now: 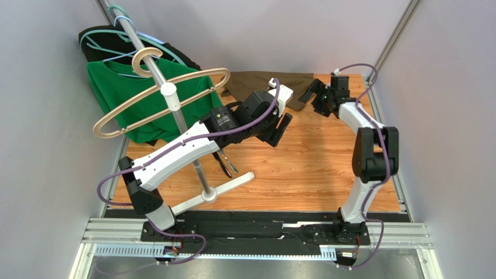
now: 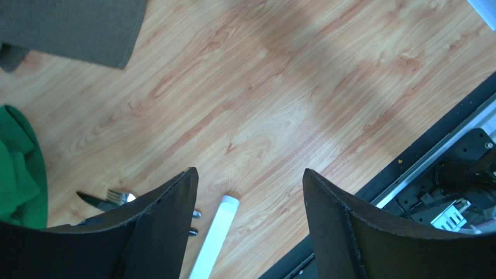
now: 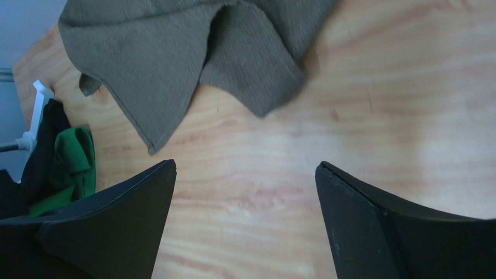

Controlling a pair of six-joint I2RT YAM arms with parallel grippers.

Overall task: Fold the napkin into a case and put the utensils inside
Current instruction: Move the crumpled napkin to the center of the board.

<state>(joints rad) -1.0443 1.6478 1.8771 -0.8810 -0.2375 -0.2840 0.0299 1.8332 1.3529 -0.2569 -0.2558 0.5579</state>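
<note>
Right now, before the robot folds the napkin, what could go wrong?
The napkin lies crumpled with one corner flopped over, so the open right hand might pinch two layers and fold it crooked. The fork lies right beside the clothes rack's white foot, so the open left hand could bump the rack when reaching for it. The green shirt hangs close to the napkin and might get snagged.

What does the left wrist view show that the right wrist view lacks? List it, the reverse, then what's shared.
Left wrist only: the utensils, a white stand leg, the left hand, open. Right wrist only: a black garment, the right hand, open. Both: the napkin, the green shirt, the wooden table.
</note>
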